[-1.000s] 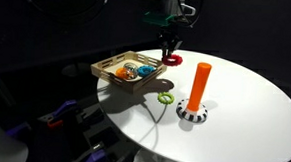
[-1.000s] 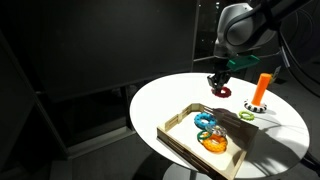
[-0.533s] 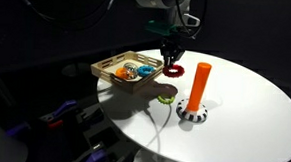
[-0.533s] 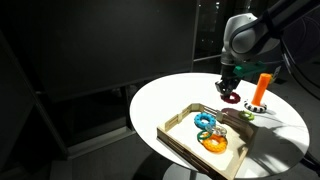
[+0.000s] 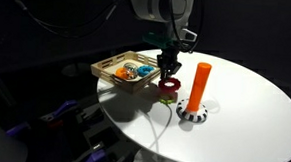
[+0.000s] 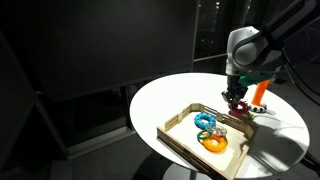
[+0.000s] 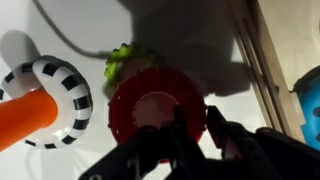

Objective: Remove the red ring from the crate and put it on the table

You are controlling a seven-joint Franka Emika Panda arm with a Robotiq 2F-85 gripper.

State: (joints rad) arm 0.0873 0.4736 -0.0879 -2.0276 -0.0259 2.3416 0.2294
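Note:
My gripper (image 5: 168,70) is shut on the red ring (image 5: 168,84) and holds it low over the white table (image 5: 246,108), just beside the crate (image 5: 102,70). In the wrist view the red ring (image 7: 126,104) hangs from my gripper (image 7: 196,121) and covers most of the lime-green ring (image 7: 121,63) lying on the table. The other exterior view shows my gripper (image 6: 236,92) with the ring (image 6: 238,103) at the far corner of the crate (image 6: 180,136). The ring does not touch the table.
An orange peg (image 5: 200,82) on a black-and-white striped base (image 5: 192,115) stands close beside the ring; it also shows in the wrist view (image 7: 30,110). The crate holds an orange ring (image 6: 214,144) and a blue ring (image 6: 205,122). A cable's shadow crosses the table.
My gripper has moved down and away from the crate with the red ring, from higher above the table to low over the table by the green ring.

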